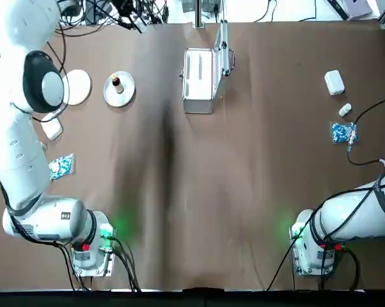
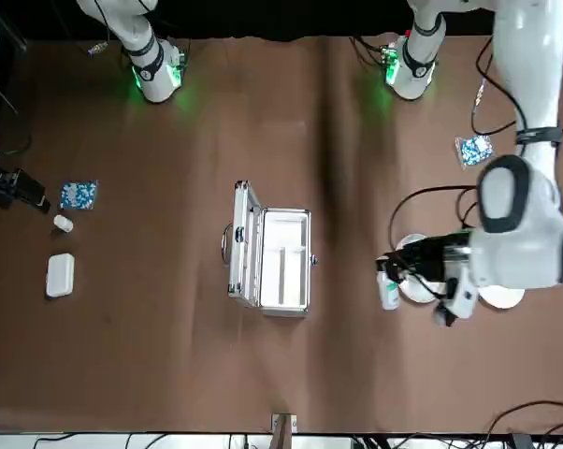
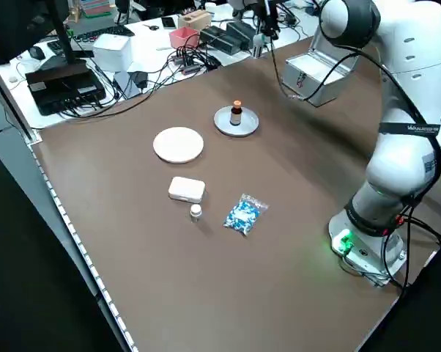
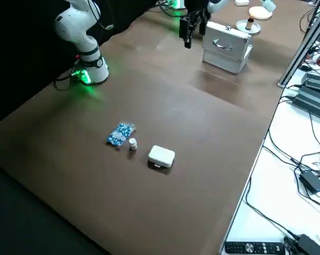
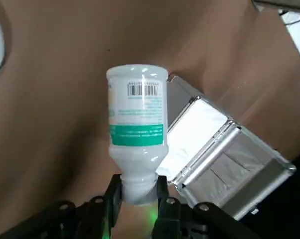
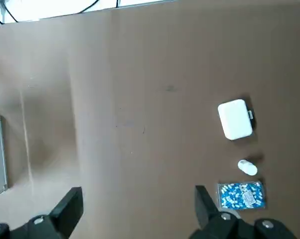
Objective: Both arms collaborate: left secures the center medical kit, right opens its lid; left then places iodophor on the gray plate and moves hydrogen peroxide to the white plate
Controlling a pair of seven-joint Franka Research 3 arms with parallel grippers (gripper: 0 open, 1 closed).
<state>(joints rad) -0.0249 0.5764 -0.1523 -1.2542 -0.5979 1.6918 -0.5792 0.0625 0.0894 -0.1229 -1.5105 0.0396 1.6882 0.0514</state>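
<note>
Kit (image 1: 199, 80) lid's up at desk centre, iodophor (image 1: 116, 82) already standing on the gray plate (image 1: 126, 93). Left tool (image 5: 138, 191) is clamped on the hydrogen peroxide bottle (image 5: 137, 124) by its neck, carrying it near the plates. Best to keep it upright, clear the iodophor, centre over the white plate (image 1: 79, 86), lower until seated, then release. Right tool (image 6: 135, 206) hangs open, idle over bare desk.

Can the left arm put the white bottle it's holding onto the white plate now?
Probably yes. The left gripper clamps the white bottle by its neck, close to the white plate. That plate's top is bare, with only the brown bottle on the gray plate beside it, so nothing seems to block the way.
</note>
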